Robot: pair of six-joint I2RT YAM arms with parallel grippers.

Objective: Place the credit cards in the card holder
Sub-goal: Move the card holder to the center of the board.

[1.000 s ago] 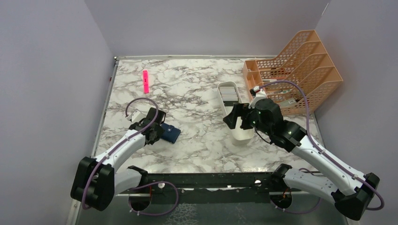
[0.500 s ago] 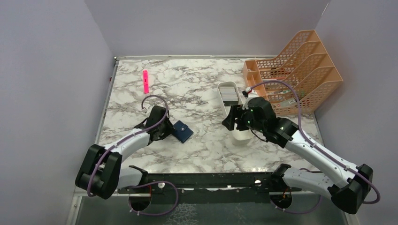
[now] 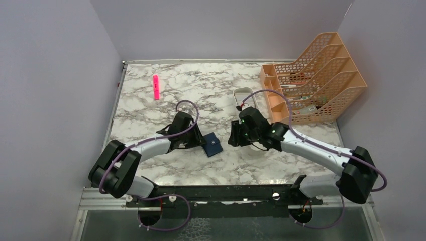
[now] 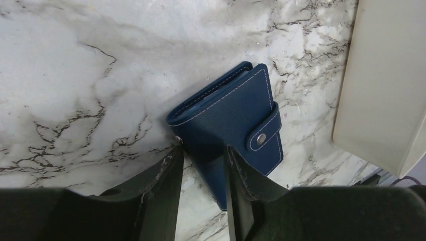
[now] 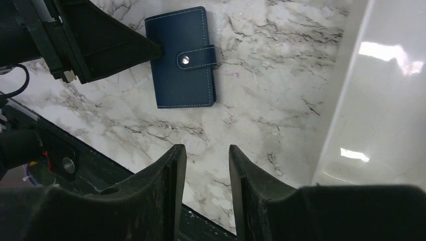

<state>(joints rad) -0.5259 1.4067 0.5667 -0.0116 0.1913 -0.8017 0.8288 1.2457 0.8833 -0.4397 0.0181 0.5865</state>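
The card holder [image 3: 213,145] is a navy snap wallet lying shut and flat on the marble at mid-table. It also shows in the wrist views [image 4: 226,118] [image 5: 183,65]. My left gripper [image 3: 200,142] stands at its left edge, jaws partly apart [image 4: 203,150]. One fingertip [image 4: 176,155] touches the wallet's corner and the other lies over its face, with marble showing in the gap. My right gripper [image 3: 234,139] hovers just right of the wallet, open with only table between its fingertips [image 5: 206,149]. The credit cards are hidden.
A long white tray [image 3: 243,92] lies behind and under the right arm; its wall fills the right of both wrist views [image 4: 387,85] [image 5: 387,90]. An orange mesh rack [image 3: 316,75] stands at back right. A pink marker [image 3: 155,87] lies at back left. The black rail [image 3: 226,192] borders the near edge.
The left gripper slid right and the wallet moved with it toward the table's middle. The right arm swung left off the tray and its jaws narrowed.
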